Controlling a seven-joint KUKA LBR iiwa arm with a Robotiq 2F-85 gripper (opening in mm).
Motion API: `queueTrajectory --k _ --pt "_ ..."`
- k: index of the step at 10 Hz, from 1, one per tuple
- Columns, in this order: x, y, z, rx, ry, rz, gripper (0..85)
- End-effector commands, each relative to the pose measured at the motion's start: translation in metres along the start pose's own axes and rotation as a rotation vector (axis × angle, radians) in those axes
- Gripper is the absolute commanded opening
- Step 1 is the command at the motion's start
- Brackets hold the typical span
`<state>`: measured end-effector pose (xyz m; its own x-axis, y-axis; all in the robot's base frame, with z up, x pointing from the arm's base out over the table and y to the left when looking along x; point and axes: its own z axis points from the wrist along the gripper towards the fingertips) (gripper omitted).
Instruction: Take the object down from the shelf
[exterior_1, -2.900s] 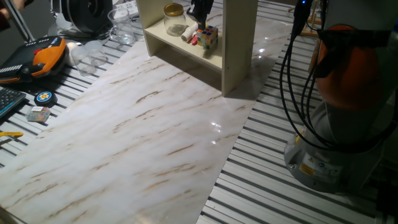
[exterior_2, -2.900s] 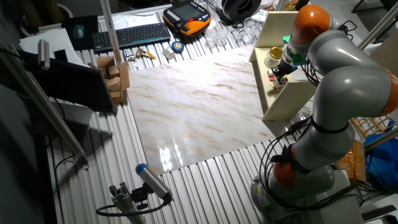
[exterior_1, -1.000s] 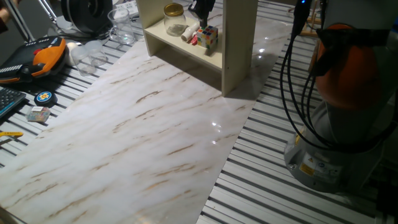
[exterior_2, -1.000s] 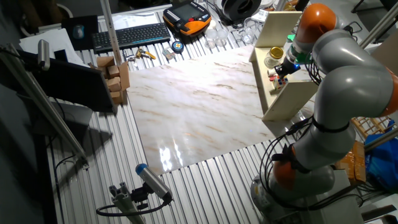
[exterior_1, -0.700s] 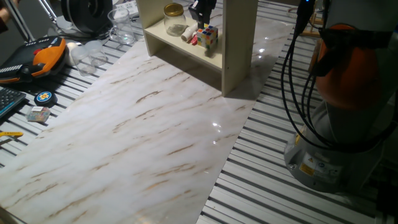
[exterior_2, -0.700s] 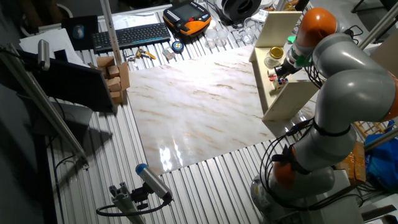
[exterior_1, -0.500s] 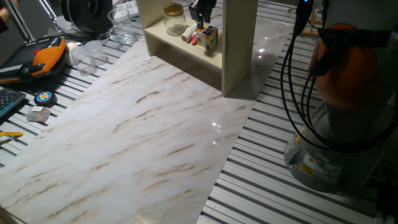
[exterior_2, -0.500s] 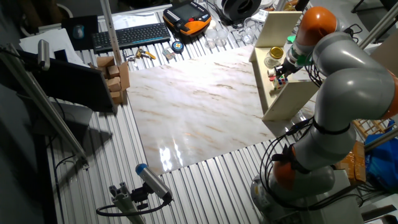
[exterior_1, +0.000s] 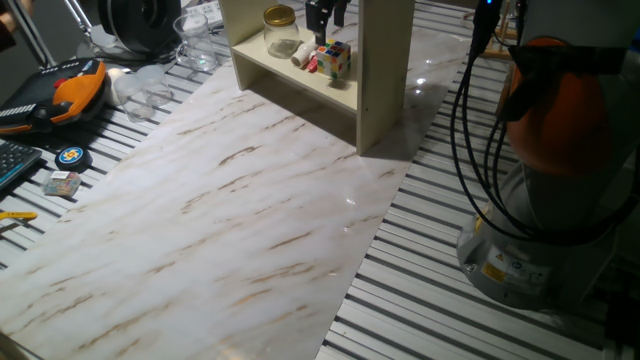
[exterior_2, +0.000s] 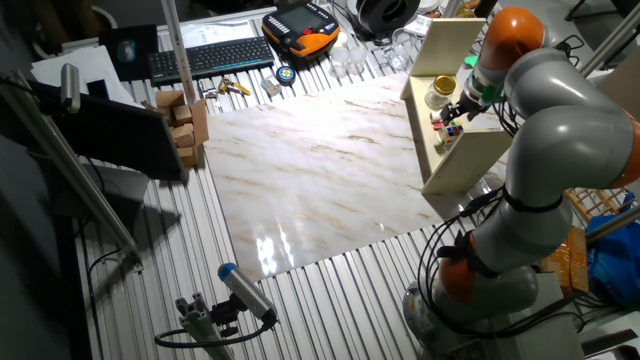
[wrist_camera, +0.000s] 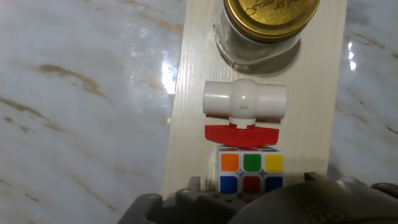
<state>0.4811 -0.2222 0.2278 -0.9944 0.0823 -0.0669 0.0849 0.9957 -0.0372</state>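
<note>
Hand (exterior_1: 326, 14) has barely moved over the last few seconds; it still hangs above the cube (exterior_1: 336, 58). Small moves only. In the other fixed view the wrist has crept slightly right and the hand (exterior_2: 455, 110) sits over the items on the board.

Nothing on the shelf (exterior_1: 300, 85) has moved: jar (exterior_1: 281, 31), white valve with red handle (exterior_1: 306, 57) and cube are all where they were. Hand view looks straight down the board: jar (wrist_camera: 270, 31) at top, valve (wrist_camera: 245, 99) in the middle with its red handle just beside the cube (wrist_camera: 250, 173), cube at the bottom edge, right under the hand body.

Fingers are out of frame in the hand view but in the fixed views they're apart. Nothing looks held.

Read: this is alignment over the cube, the likely target. Grasp not yet made, nothing lifted; tabletop (exterior_1: 230, 210) bare of shelf items. Watch the valve handle: it's close enough to the cube to get bumped on descent.
</note>
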Motion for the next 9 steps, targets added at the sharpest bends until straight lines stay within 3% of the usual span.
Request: queueTrajectory --k 1,4,5,7,8,9 --pt "-0.0001 -0.0006 0.0007 0.003 -0.003 0.002 85.0" --pt "-0.0003 -0.003 0.0042 0.004 -0.006 0.005 85.0" --pt "-0.0005 -0.0042 0.006 0.001 -0.006 -0.003 68.0" --pt "0.0001 -0.0055 0.0098 -0.013 -0.008 -0.028 68.0" --pt "0.0003 -0.0056 0.0097 -0.013 -0.008 -0.039 85.0" --pt "0.0005 -0.0054 0.0096 -0.013 -0.01 -0.042 85.0"
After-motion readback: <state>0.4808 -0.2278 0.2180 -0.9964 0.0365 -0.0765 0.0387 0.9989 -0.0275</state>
